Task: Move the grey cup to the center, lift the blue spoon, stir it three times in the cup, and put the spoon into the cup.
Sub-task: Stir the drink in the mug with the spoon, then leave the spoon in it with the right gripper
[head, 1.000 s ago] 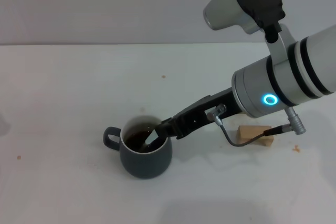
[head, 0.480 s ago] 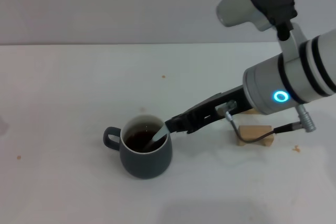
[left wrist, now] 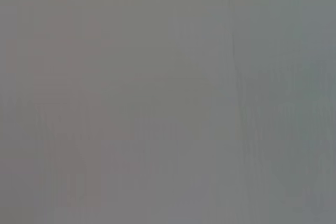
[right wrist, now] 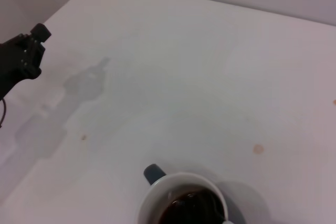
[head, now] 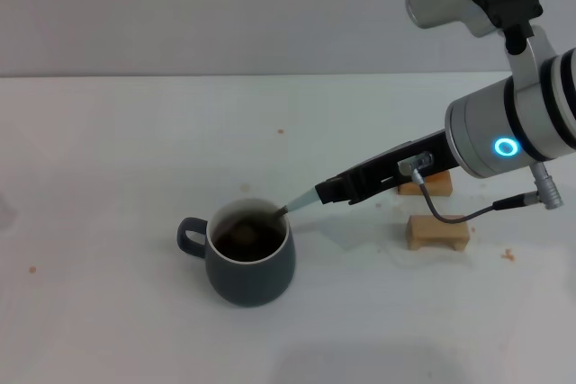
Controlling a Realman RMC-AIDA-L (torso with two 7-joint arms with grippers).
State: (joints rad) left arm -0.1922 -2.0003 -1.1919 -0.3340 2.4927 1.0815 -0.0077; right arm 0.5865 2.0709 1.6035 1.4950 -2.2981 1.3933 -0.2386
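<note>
A white table [head: 135, 150] stands before a plain grey wall [head: 180, 6]. Two light wooden blocks lie at the right: one wooden block [head: 437, 231] nearer, another wooden block [head: 428, 185] just behind it. Small brownish specks [head: 280, 130] dot the surface.

Even, soft overhead light; faint shadows on the table [head: 135, 132]. The left wrist view is blank grey, perhaps blurred.

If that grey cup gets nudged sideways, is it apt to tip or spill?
Probably not tip: the grey cup looks squat and wide-based. Its dark liquid sits below the rim, so sloshing seems the likelier risk. The blue spoon held in the right gripper could shift.
</note>
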